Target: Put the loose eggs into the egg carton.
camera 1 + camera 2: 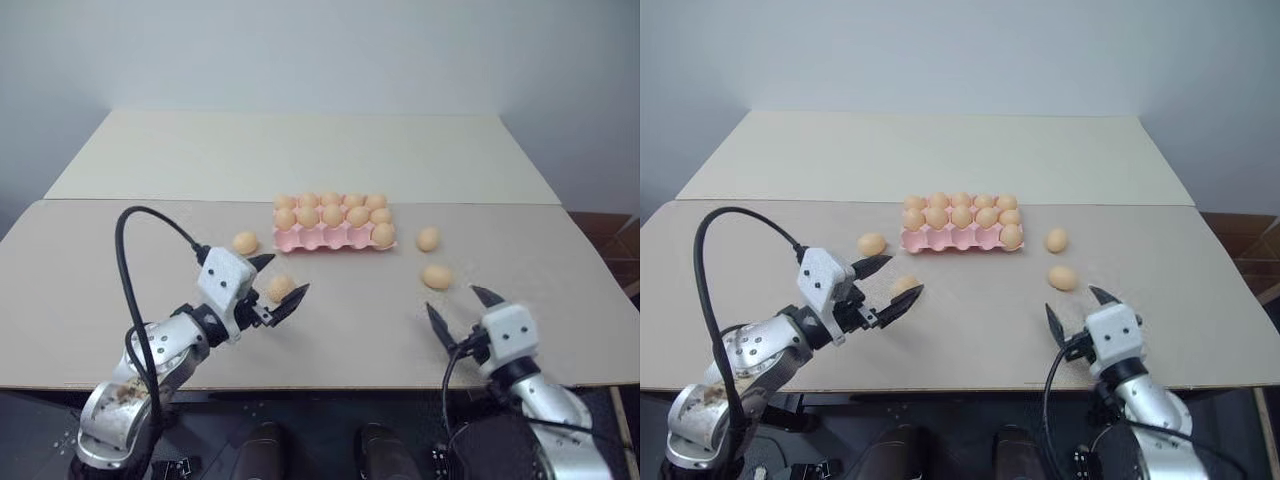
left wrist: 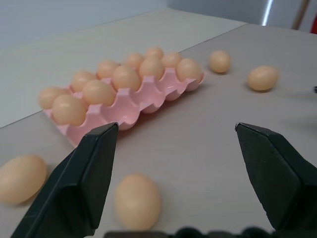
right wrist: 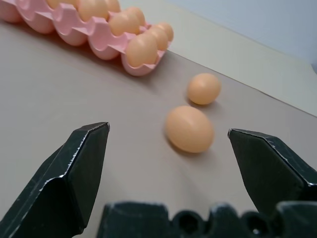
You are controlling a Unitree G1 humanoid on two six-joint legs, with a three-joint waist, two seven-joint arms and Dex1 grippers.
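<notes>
Right hand [image 1: 458, 311]: nearest item, low over the front of the surface [image 1: 340, 330]; fingers spread wide, nothing between them; pointed toward the nearer right-side egg [image 1: 436, 277]; risk: a smooth oval egg may squirt out sideways if the fingers close off-centre, or roll toward the right edge of the surface if nudged first.

Left hand [image 1: 281, 283]: fingers likewise apart and empty; the nearer left-side egg [image 1: 281, 288] appears to lie between or just beyond its fingertips, contact not determinable; risk: one fingertip arriving ahead of the other would push the egg away rather than capture it.

Farther loose eggs: one on the left [image 1: 245, 243], just beside the carton's left end; one on the right [image 1: 428, 239], near the carton's right end; risk: either could be knocked by a hand carrying its neighbour to the carton.

Egg carton [image 1: 318, 241]: pink tray, mid-surface, beyond all four loose eggs; two back rows filled; front row shows one egg at the right end and four bare cups; risk: a release from too high or over a cup ridge could bounce an egg out, or disturb seated eggs; a firm downward press might slide the light tray.
</notes>
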